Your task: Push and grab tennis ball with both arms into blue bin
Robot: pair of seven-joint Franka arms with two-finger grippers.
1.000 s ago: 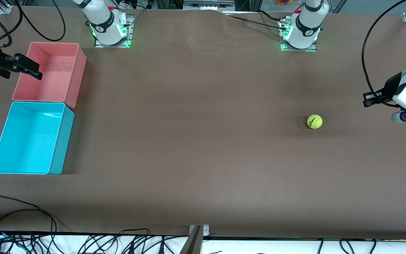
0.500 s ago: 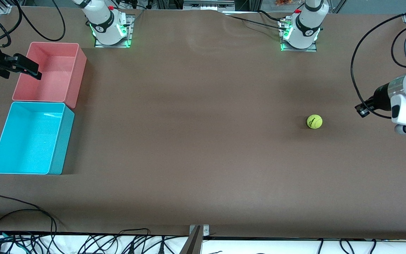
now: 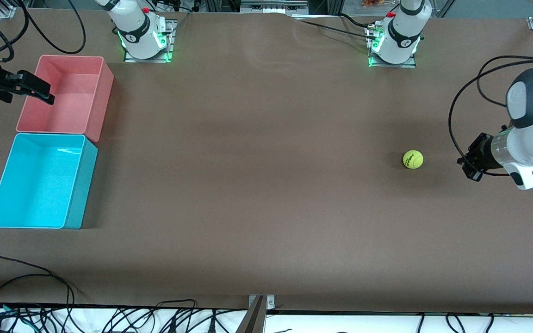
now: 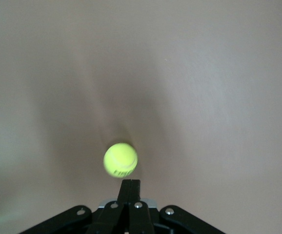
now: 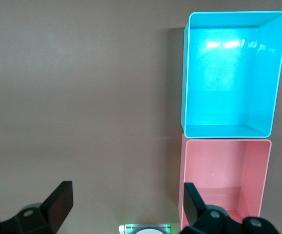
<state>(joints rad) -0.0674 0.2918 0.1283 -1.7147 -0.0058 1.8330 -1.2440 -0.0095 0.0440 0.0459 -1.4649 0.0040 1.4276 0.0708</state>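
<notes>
Nearest to the front camera sits the blue bin (image 3: 40,180), at the right arm's end of the tabletop (image 3: 257,185), touching the pink bin (image 3: 65,92) that lies just farther back. We see nothing in either one.

The tennis ball (image 3: 413,159) rests alone on the bare tabletop toward the left arm's end, well apart from both bins. Our left tool (image 3: 469,163) hovers well above it, on the side away from the bins, its 2 fingers pressed together and holding nothing; in the left wrist view the tips (image 4: 130,187) point straight at the ball (image 4: 120,160) with a gap between.

We judge the ball light, fuzzy and springy, quick to roll, so a nudge through its middle should send it toward the bins; for a grab, pinch across its widest part.

Our right tool (image 3: 28,88) waits over the pink bin's outer edge, fingers spread wide and empty.
</notes>
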